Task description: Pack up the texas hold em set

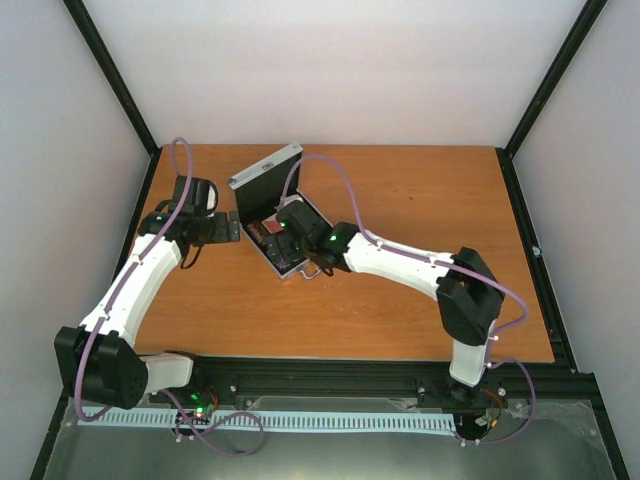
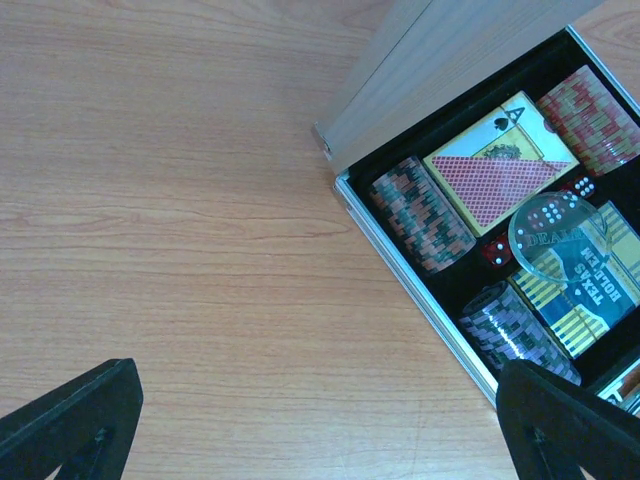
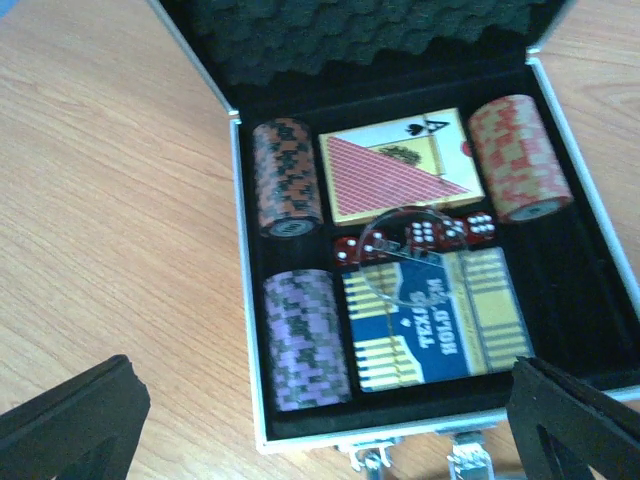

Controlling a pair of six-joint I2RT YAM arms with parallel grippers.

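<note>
Item: Texas hold 'em set in an aluminium case [image 3: 243, 300], lid [image 3: 350, 40] raised, on the wooden table [image 1: 420, 290] left of centre.

Contents, right wrist view:
- 12 o'clock: red-backed deck [image 3: 395, 170]
- 6 o'clock: blue-yellow deck [image 3: 440, 335]
- 10 o'clock: brown chip stack [image 3: 288, 178]
- 2 o'clock: red chip stack [image 3: 517, 155]
- 8 o'clock: purple chip stack [image 3: 305, 340]
- centre: red dice [image 3: 470, 230], with the clear dealer disc [image 3: 405, 255] overlapping them

Right gripper [image 3: 320, 360]: above the case, jaws spread, empty.

Left gripper [image 2: 318, 365]: at the case's 9 o'clock, jaws spread, empty.

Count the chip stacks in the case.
3: a dark stack left of the red deck, a red stack right of it, a purple stack left of the blue deck. None seems hidden.
</note>
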